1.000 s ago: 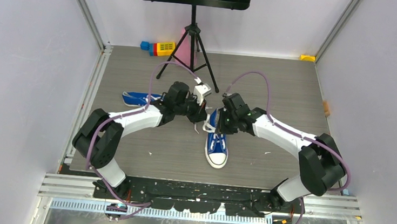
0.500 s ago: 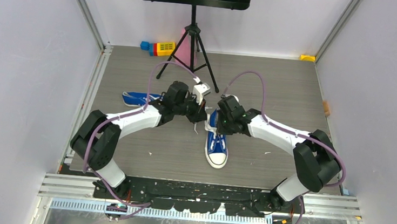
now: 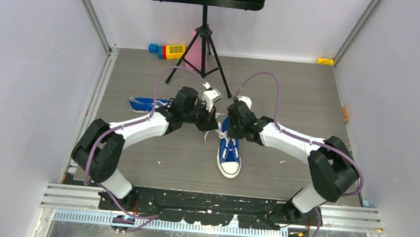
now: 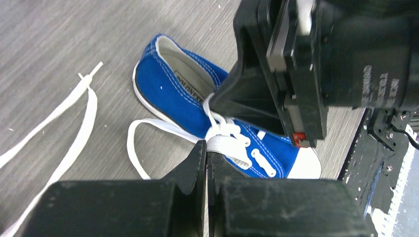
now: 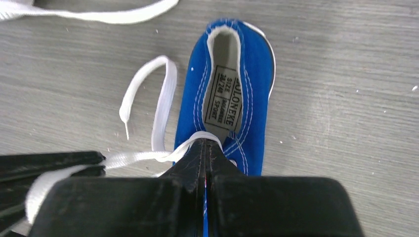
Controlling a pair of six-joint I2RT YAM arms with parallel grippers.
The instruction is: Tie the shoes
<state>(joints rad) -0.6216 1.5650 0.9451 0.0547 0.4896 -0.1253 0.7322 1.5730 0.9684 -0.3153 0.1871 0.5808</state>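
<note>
One blue sneaker (image 3: 230, 154) lies mid-table, white toe cap toward the near edge; it also shows in the left wrist view (image 4: 188, 94) and the right wrist view (image 5: 232, 84). The second sneaker (image 3: 142, 103) lies to the left, partly hidden behind my left arm. My left gripper (image 3: 213, 123) (image 4: 206, 147) is shut on a white lace (image 4: 225, 144) in the air to the left of the shoe. My right gripper (image 3: 226, 125) (image 5: 206, 144) is shut, with a lace (image 5: 148, 157) looped tight over its tip above the shoe's tongue. That lace runs left to the left fingers (image 5: 49, 165). The grippers nearly touch.
A loose lace loop (image 5: 160, 94) and lace ends (image 4: 74, 111) lie on the floor beside the shoe. A black music-stand tripod (image 3: 202, 55) stands at the back, with coloured toy blocks (image 3: 168, 50) to its left. A yellow piece (image 3: 326, 61) sits in the far right corner.
My right gripper has shifted slightly away, closing on the left gripper over the shoe's heel end. The left gripper has barely moved. The shoe stays put.
</note>
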